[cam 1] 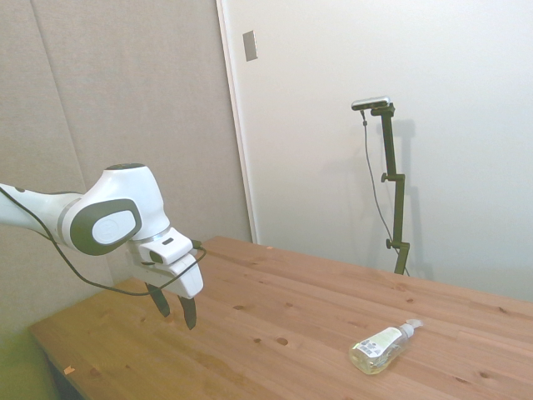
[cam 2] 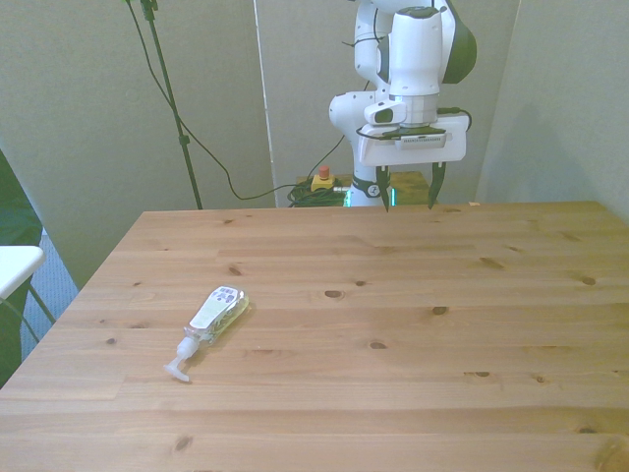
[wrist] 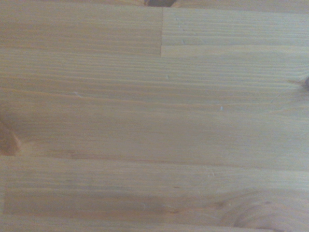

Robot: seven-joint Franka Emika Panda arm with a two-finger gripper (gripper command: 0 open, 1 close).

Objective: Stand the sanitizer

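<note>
Arm (cam 1: 108,218) raised, tool (cam 2: 407,190) pointing down, fingers spread.

The bench (cam 2: 413,324) is pale wood, planked, with dark knots and fine straight grain, its finish matt; the wrist view shows the same smooth boards (wrist: 154,121). The sanitizer (cam 2: 214,317) is clear glossy plastic with a pale label and a white plastic pump. The tool (cam 2: 405,192) has a glossy white plastic shell and dark matt fingers (cam 1: 189,312).

No text can be read anywhere; the pale label on the small clear plastic sanitizer bottle (cam 2: 215,311) is too blurred.
</note>
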